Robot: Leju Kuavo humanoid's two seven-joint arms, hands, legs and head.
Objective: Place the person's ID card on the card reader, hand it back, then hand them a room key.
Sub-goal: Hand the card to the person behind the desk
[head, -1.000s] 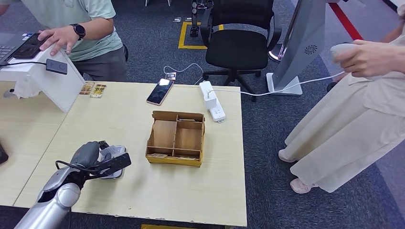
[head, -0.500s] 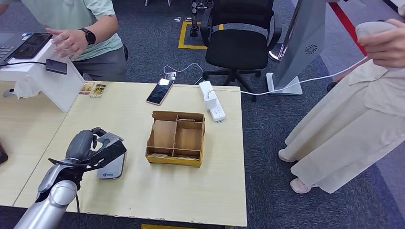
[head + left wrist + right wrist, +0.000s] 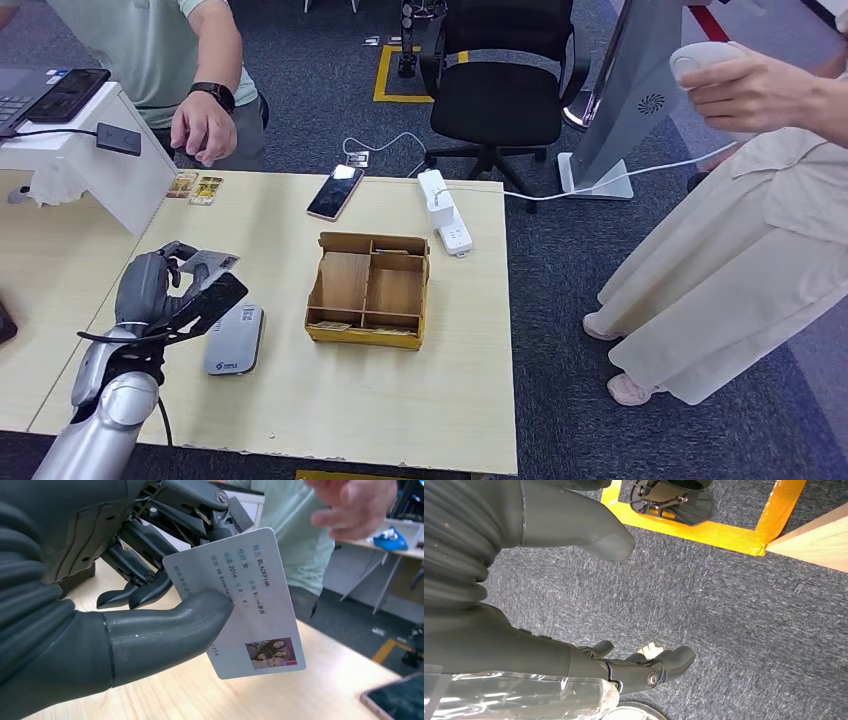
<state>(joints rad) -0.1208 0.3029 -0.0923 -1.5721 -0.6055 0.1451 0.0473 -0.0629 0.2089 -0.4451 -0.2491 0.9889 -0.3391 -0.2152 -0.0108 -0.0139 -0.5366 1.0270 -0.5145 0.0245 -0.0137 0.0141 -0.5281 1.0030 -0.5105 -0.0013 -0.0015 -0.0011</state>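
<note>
ID card (image 3: 209, 263) pinched in left hand (image 3: 160, 290), raised above the counter (image 3: 330, 400), at 11 o'clock from the grey card reader (image 3: 235, 340). Person's hand (image 3: 203, 128) hangs at 12 o'clock from the card. Wooden tray (image 3: 368, 290) at 3 o'clock from the reader.

Left wrist: thumb and fingers (image 3: 145, 587) clamp the card (image 3: 250, 605), photo side showing.

Right wrist: right hand (image 3: 624, 665) empty over carpet (image 3: 734, 605), fingers loosely spread.
</note>
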